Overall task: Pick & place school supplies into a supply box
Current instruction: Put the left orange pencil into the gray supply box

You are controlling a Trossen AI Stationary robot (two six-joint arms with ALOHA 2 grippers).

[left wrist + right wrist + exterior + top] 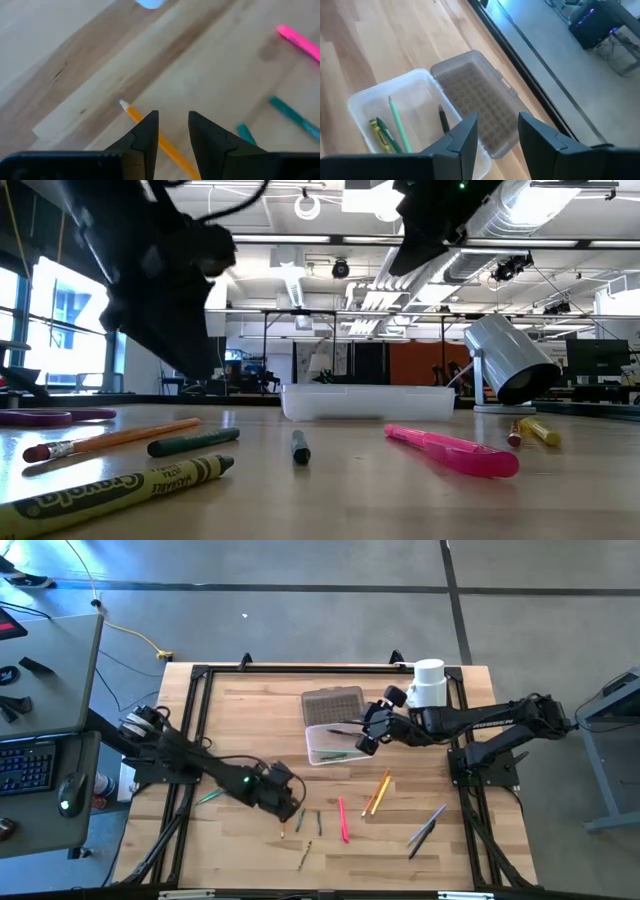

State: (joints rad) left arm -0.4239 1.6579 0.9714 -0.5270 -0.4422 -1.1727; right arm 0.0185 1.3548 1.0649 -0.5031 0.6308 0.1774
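My left gripper point(172, 127) is open and tipped down just above an orange pencil point(131, 112) that lies flat on the wood; in the high view the gripper point(288, 806) is near the front, left of centre. A pink pen point(299, 42) and green pencils point(295, 116) lie close by. The clear supply box point(332, 743) stands mid-table with its grey dotted lid point(480, 100) swung open on the far side. My right gripper point(497, 132) hovers open over the box, which holds a green pencil point(397, 122), a yellow-green crayon point(380, 136) and a black pen point(443, 119).
Loose on the table: orange and yellow pencils point(377, 793), grey and black pens point(427, 828), a pink pen point(343, 820), short green pieces point(309, 822), a green one point(208, 797), purple scissors point(50, 417). A white lamp point(430, 683) stands at the far right. A black frame point(200, 675) rims the table.
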